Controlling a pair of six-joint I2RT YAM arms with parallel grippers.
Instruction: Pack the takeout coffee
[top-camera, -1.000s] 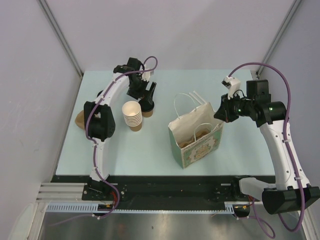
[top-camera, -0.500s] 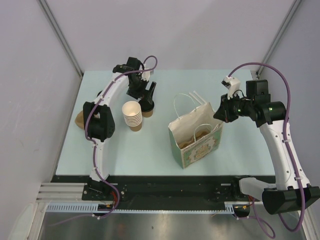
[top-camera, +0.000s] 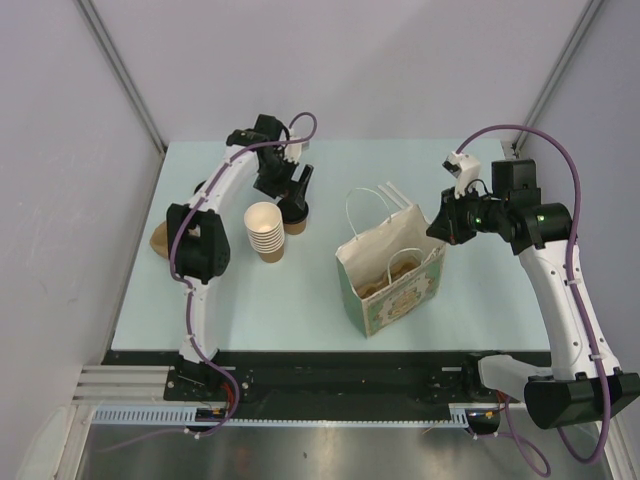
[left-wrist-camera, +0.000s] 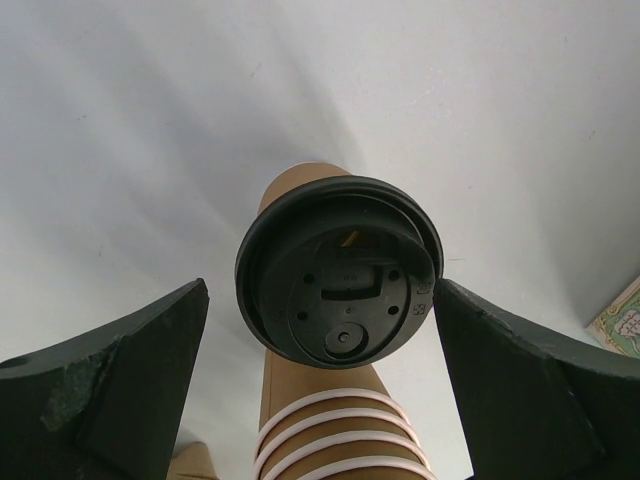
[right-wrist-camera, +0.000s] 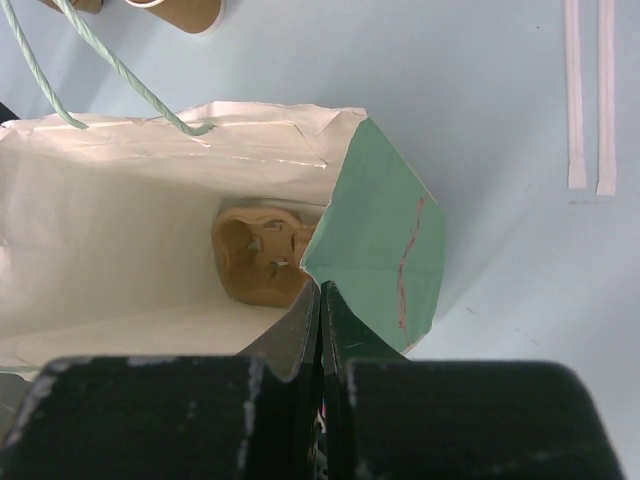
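The takeout coffee, a brown paper cup with a black lid, stands upright at the back left of the table. My left gripper hangs over it, open, one finger on each side of the lid, and neither touches it. In the top view that gripper points down at the cup. My right gripper is shut on the rim of the green and white paper bag, at the bag's right side. The bag stands open in the middle of the table.
A stack of nested lidless cups stands just left of the coffee, close to my left fingers. A pulp cup carrier lies in the bag's bottom. Two wrapped straws lie behind the bag. Something brown sits at the table's left edge.
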